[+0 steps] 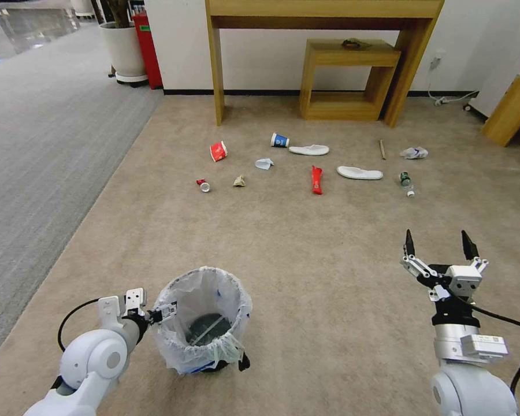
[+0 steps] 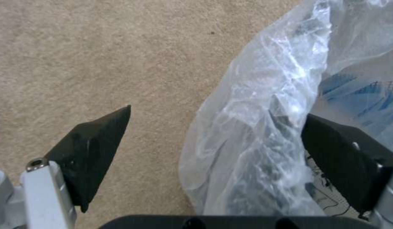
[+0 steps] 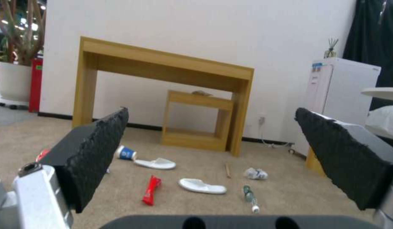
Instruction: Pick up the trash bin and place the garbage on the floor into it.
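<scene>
One slip could happen: my open left gripper [image 2: 213,133] may pinch just the bag, not the trash bin [image 1: 202,320] rim.

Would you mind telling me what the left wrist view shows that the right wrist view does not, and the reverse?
Left wrist view alone: the trash bin, its crinkly bag between the open fingers of the left gripper, one finger outside the rim, the other inside.

Right wrist view alone: the open, empty right gripper, and beyond it litter: blue cup, two white slippers, red wrapper, plastic bottle, plus the wooden table.

Both: the beige carpet.
</scene>
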Available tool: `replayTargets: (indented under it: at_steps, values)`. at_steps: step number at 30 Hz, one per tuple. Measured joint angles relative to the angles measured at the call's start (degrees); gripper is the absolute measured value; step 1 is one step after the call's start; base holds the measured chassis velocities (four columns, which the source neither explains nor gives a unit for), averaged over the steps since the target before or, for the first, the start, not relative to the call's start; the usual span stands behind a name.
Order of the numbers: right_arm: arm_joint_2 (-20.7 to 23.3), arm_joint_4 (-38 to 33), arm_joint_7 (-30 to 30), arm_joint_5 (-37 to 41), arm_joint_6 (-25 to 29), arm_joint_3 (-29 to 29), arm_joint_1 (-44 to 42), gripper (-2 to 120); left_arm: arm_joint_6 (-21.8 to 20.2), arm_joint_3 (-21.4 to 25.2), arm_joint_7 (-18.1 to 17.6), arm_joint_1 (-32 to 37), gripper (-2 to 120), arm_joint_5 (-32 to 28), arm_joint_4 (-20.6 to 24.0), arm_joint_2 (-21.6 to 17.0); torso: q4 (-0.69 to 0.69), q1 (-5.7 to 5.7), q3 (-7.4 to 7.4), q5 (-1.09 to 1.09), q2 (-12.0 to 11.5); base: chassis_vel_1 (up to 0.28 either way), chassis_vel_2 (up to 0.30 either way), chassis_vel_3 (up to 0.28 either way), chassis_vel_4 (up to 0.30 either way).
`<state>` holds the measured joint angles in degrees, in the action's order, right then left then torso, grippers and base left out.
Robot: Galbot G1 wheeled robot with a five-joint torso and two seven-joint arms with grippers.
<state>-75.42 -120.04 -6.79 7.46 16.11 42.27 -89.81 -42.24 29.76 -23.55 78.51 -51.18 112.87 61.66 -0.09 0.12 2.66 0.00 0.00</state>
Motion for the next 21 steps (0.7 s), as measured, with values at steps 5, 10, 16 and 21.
replayTargets:
  at_steps: [5,10,16,21]
  values:
    - [-0.1,0.0,0.0,-0.2,0.0,0.1,0.0,100,0.4,-0.7,0.4,-1.3,100,-0.7,-1.4,0.5,0.01,0.00,-0.01,0.03,0.0,0.000,0.000,0.000,0.000]
    - [-0.2,0.1,0.0,-0.3,0.0,0.1,-0.1,100,0.4,-1.5,0.5,-2.3,100,-1.0,-2.4,0.8,0.01,0.00,-0.01,0.04,0.0,0.000,0.000,0.000,0.000]
    - [-0.2,0.1,0.0,-0.4,-0.1,0.1,0.0,100,0.5,-2.5,0.5,-3.0,100,-1.1,-2.7,1.1,0.00,0.00,-0.02,0.01,0.0,0.000,0.000,0.000,0.000]
    - [-0.1,0.1,0.0,-0.4,-0.1,0.1,0.0,100,0.4,-3.0,0.4,-3.3,100,-1.1,-2.6,1.2,0.00,0.00,-0.01,0.00,0.0,0.000,0.000,0.000,0.000]
